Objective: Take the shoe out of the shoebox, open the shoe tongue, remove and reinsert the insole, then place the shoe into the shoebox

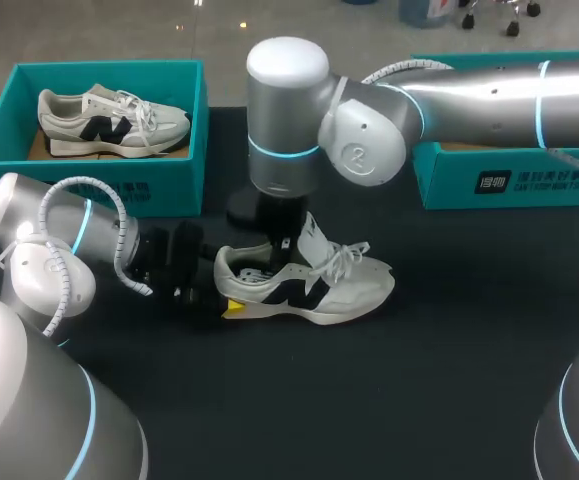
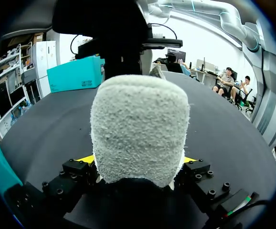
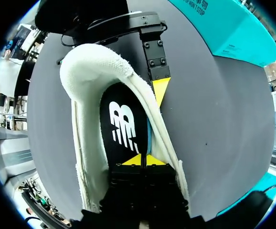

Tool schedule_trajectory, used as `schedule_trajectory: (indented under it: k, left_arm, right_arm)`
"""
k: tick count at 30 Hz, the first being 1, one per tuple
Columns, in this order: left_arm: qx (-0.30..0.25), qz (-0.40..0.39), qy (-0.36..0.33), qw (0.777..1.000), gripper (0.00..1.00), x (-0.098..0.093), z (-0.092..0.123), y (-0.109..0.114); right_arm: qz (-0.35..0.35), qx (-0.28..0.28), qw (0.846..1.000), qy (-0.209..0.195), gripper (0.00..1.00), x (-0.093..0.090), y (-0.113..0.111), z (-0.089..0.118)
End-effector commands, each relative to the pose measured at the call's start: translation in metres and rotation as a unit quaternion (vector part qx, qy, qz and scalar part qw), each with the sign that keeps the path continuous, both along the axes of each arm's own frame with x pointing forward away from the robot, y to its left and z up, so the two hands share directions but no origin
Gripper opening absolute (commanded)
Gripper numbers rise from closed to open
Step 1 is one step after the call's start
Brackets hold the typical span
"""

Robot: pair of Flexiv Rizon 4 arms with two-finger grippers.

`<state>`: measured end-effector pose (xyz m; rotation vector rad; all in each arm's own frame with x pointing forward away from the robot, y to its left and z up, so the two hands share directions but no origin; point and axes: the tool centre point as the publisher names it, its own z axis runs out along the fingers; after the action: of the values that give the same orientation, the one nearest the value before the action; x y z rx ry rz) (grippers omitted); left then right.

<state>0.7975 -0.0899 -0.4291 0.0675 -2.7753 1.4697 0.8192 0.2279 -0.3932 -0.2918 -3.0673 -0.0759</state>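
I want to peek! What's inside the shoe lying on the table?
A black insole lies inside the sneaker, and the right gripper sits over it, tips together. The toe end of the inside is hidden behind that gripper.

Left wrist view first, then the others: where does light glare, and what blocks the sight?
Left wrist view: the heel of the shoe fills the middle, hiding the table ahead. Right wrist view: the table shows a pale sheen; the insole is dark. Head view: highlights streak the right arm.
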Motion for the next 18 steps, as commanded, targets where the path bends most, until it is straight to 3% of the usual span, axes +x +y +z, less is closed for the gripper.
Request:
schedule_trajectory:
  k: [1,13,18]
  left_arm:
    - [0.0,0.001,-0.001,1.0,0.0,-0.001,-0.003,0.0]
    - [0.0,0.001,-0.001,1.0,0.0,-0.001,-0.003,0.0]
    - [0.0,0.001,-0.001,1.0,0.0,-0.001,-0.003,0.0]
  right_arm:
    - [0.002,0.004,1.0,-0.023,0.0,-0.006,-0.012,0.026]
    - [-0.021,0.007,0.999,-0.039,0.0,-0.003,-0.029,0.036]
    - [-0.017,0.021,0.999,-0.04,0.0,-0.003,-0.024,0.037]
